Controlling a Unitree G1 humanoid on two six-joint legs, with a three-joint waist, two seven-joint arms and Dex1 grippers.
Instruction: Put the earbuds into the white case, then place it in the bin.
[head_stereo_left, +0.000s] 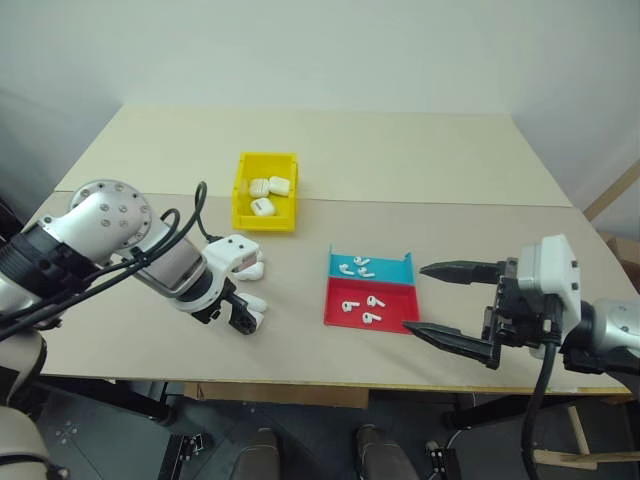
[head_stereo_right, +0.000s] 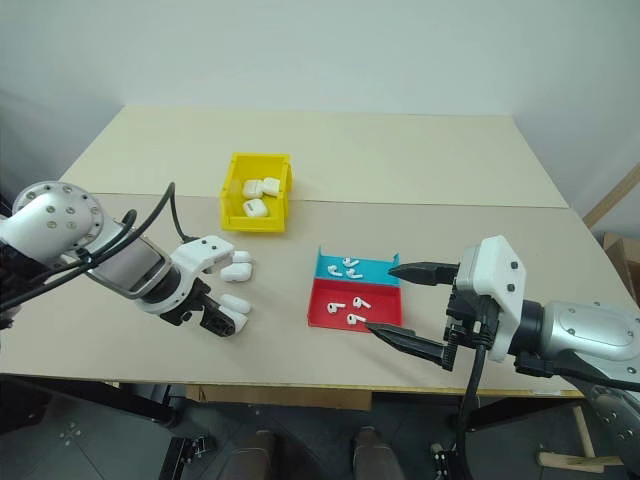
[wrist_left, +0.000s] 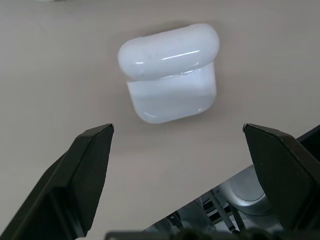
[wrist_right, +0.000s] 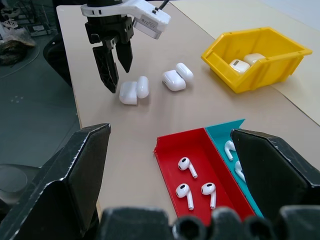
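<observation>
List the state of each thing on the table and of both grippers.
Left gripper: open, over a case, not holding.
Right gripper: open, holding nothing.
Near case: lid open, on the table.
Far case: lid open, on the table.
Bin: holds three cases.
Tray: holds loose earbuds.

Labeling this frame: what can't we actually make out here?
- Case under the left gripper: the head views show it partly behind the jaws; contact unclear.
- Its lid: whether fully shut is unclear in the left wrist view.
- Cases in the yellow bin: count uncertain, they overlap.
- Blue tray half: cut off by the right gripper in its wrist view.
</observation>
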